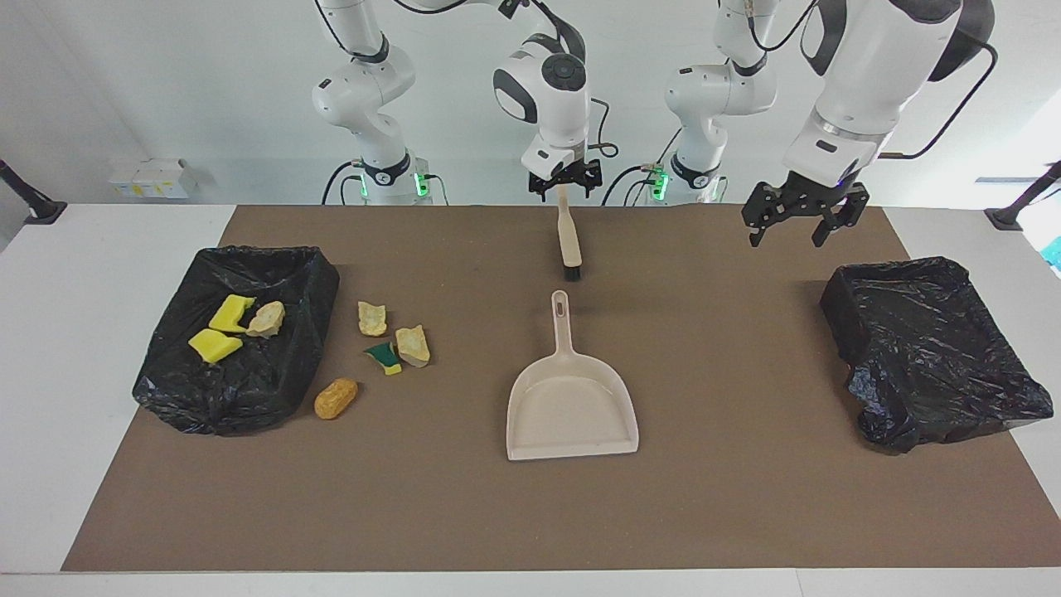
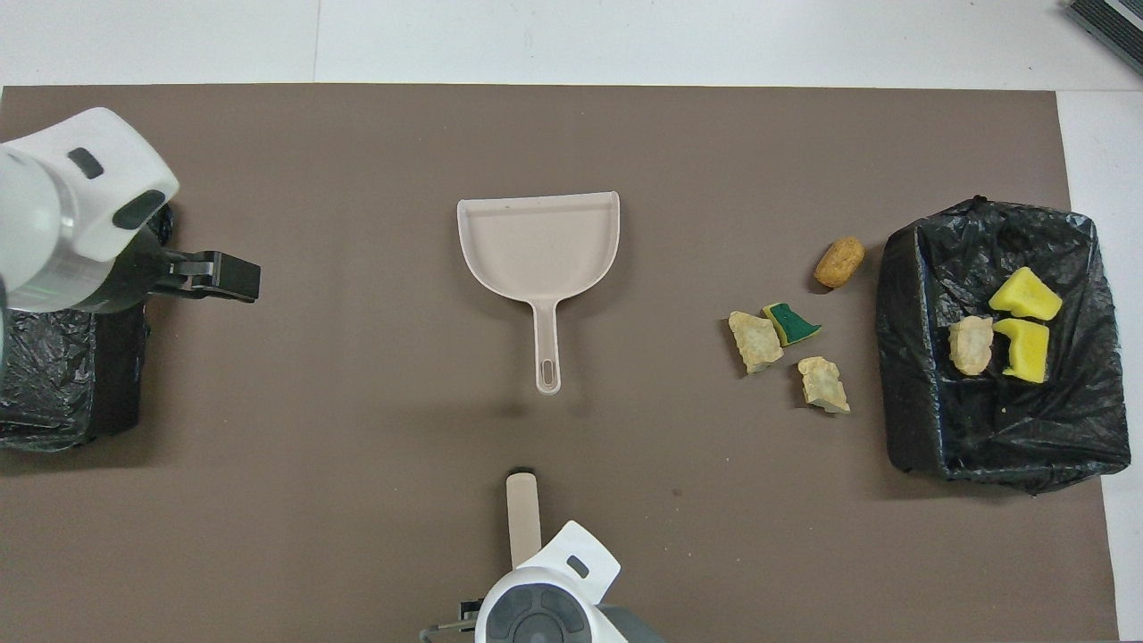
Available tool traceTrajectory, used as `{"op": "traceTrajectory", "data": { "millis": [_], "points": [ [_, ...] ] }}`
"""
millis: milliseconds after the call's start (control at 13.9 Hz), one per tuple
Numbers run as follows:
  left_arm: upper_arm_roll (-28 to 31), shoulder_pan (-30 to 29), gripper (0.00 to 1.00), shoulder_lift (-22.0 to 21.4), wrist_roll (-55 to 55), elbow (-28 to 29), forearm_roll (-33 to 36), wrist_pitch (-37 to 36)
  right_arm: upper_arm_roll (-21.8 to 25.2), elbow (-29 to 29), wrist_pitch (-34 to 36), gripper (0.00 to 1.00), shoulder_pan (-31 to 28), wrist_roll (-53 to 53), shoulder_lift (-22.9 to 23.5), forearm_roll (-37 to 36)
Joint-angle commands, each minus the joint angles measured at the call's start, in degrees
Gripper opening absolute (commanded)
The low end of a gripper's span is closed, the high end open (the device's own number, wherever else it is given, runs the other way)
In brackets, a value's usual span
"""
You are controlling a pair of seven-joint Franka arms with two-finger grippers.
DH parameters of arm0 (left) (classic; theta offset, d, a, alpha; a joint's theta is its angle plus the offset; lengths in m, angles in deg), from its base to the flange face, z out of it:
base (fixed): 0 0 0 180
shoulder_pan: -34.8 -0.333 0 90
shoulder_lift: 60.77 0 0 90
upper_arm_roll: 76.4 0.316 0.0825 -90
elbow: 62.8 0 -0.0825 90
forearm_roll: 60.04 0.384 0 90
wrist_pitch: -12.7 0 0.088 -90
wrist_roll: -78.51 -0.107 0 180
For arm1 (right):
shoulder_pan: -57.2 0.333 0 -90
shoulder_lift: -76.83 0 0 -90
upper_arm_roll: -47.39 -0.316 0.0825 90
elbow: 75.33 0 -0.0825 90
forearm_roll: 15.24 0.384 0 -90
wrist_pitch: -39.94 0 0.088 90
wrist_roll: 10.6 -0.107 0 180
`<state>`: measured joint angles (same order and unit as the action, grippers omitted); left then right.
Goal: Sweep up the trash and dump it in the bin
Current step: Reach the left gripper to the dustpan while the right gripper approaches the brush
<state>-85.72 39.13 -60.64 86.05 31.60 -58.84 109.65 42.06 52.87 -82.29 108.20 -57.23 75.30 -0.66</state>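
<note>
White boxes (image 1: 149, 177), print too small to read. Facing view: black-bagged bin (image 1: 249, 257) at right arm's end holds three bits of trash (image 1: 232, 315); four more lie on brown mat (image 1: 464, 514) at its 3 o'clock. Brush (image 1: 569, 240) lies flat at 12 o'clock of dustpan (image 1: 572, 410). Right gripper (image 1: 564, 178) spread wide over brush handle tip, contact unclear; overhead view hides its fingers. Left gripper (image 1: 797, 224) wide open, empty, at 10 o'clock of second bagged bin (image 1: 928, 348). Only facing view shows white wall (image 1: 166, 83), green base lights (image 1: 419, 184).

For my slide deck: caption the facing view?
Right gripper above brush, left gripper open in air; dustpan mid-mat, four scraps beside a bin.
</note>
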Motion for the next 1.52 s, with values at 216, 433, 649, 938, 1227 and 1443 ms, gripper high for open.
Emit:
{"op": "traceTrajectory", "data": {
  "millis": [216,433,649,938,1227,1443],
  "points": [
    [0.35,7.61,1.0,3.89,5.73,5.36,0.38,10.96,0.14,6.54,-3.55,1.0,3.14,-2.24,-0.85,1.24],
    [0.27,11.74,1.0,8.02,10.65,5.44,0.38,15.19,0.14,6.63,-3.54,0.92,4.02,-2.41,-0.33,1.33],
    [0.27,15.44,1.0,11.89,17.14,5.44,0.38,19.85,0.14,6.63,-5.12,0.79,4.99,-2.15,0.38,1.33],
    [0.27,19.3,1.0,15.85,21.62,5.45,0.38,23.01,0.14,6.28,-5.13,0.28,4.99,-0.83,0.64,1.24],
    [0.18,20.89,1.0,19.1,23.4,5.44,0.29,29.25,0.23,3.65,-1.71,0.0,4.73,-0.92,1.61,1.24],
    [0.18,23.34,1.0,21.12,25.58,5.36,-0.41,30.14,0.32,2.94,-0.56,0.0,4.29,-1.71,0.74,1.24]
  ]
}}
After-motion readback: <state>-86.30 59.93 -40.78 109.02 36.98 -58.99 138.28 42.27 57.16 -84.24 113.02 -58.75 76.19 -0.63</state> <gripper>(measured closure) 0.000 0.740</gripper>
